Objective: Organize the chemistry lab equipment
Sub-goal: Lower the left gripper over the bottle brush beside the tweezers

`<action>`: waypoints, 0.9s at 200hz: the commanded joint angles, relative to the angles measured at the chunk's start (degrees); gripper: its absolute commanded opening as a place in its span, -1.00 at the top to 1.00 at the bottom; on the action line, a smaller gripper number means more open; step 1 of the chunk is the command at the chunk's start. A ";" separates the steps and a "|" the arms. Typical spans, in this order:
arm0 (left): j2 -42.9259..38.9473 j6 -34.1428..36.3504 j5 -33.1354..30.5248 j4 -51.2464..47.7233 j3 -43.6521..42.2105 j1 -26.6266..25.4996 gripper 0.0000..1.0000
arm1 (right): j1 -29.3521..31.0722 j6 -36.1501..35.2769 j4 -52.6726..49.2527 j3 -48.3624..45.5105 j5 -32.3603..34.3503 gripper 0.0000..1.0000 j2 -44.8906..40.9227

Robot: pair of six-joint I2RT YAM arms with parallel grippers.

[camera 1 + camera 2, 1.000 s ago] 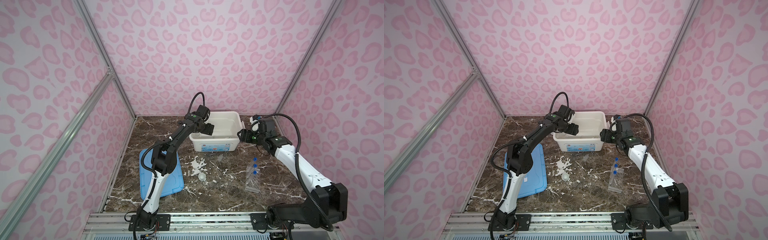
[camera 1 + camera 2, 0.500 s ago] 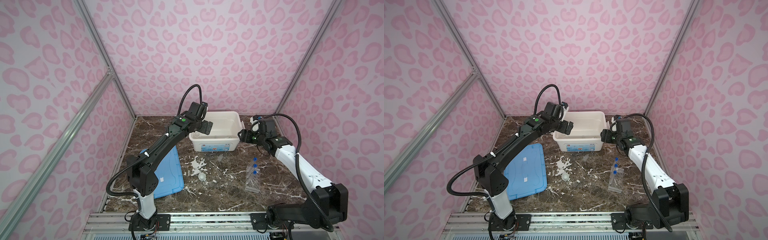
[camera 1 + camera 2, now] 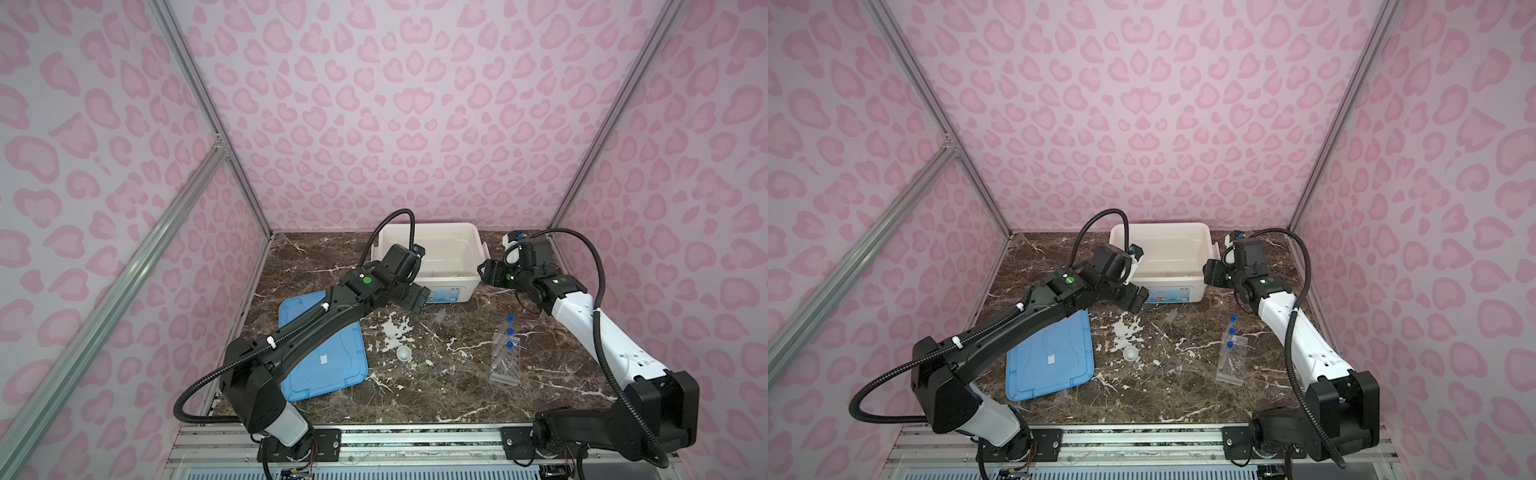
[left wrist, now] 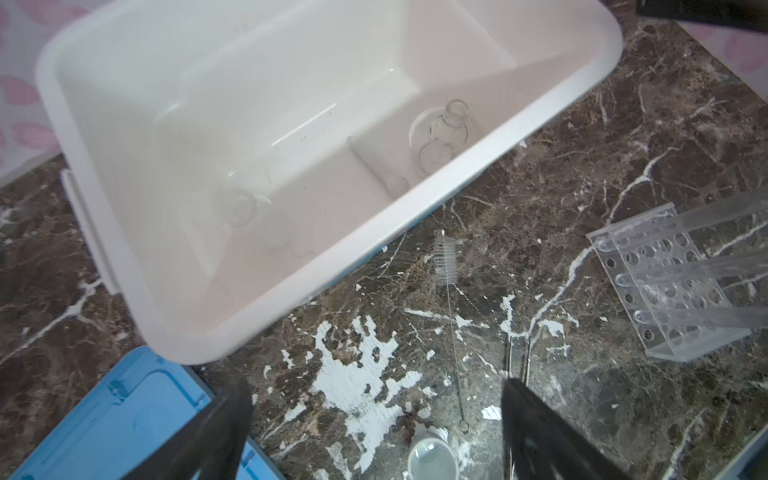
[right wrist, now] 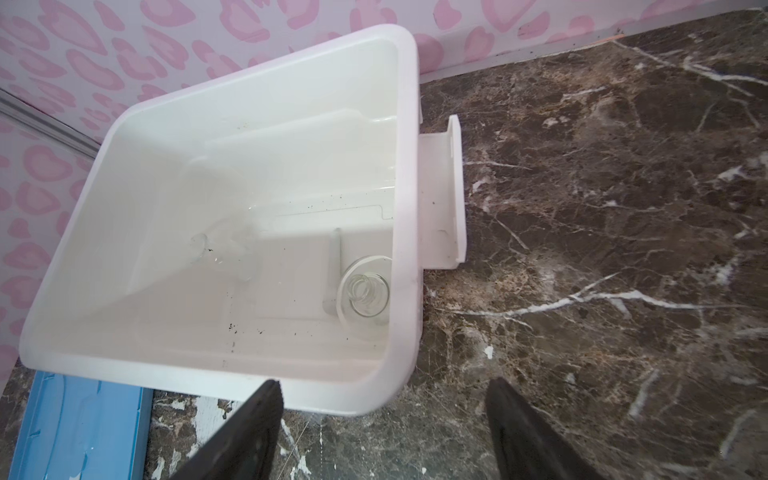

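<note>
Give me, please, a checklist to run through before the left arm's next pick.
1. Left gripper open and empty: ok.
2. Right gripper open and empty: ok.
3. White bin uncovered, blue lid flat on the table: ok.
4. Mortar bowl upright on the table: ok.
5. Tube rack standing squarely: ok.
6. All equipment inside the bin: not ok; bowl, rack and brush are outside.
</note>
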 commanded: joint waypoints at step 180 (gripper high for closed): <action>18.78 -8.41 12.05 8.00 -6.80 -5.60 0.06 | -0.13 0.30 1.00 -1.10 0.37 -0.57 0.04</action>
